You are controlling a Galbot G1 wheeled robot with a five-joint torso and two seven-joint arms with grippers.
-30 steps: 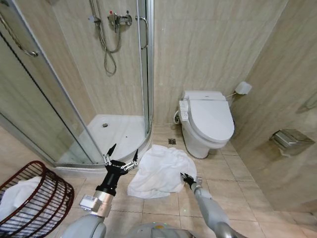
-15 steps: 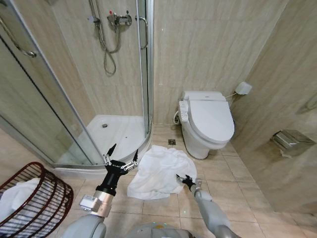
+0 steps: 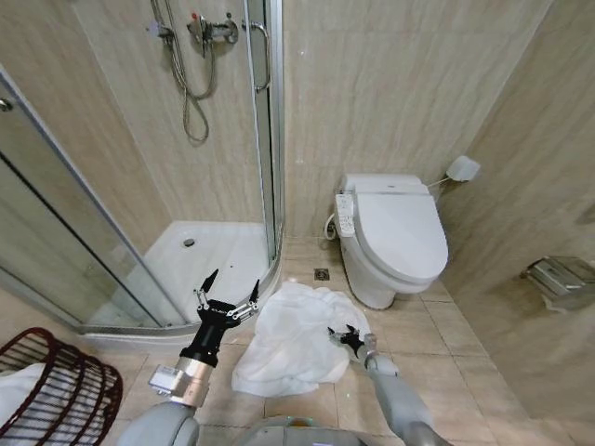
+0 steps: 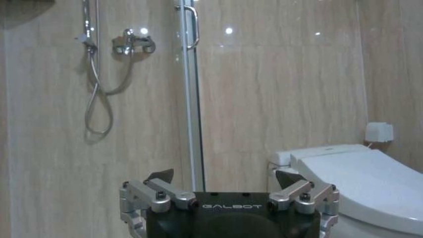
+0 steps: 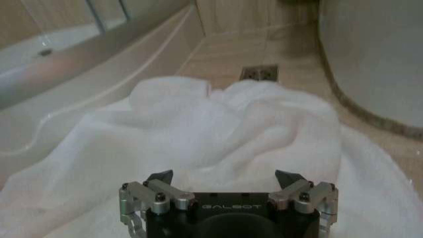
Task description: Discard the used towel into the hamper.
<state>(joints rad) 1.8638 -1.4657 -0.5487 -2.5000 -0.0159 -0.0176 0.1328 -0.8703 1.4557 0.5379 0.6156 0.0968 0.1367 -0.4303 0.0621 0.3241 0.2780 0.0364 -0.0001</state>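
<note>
Our right gripper (image 3: 348, 334) hangs with jaws spread, empty, just over the right side of the used towel (image 3: 296, 339). We should sink into a thick fold before closing. Our left gripper (image 3: 227, 286), also spread, idles beyond. The hamper (image 3: 58, 390) sits close by to its left.
</note>
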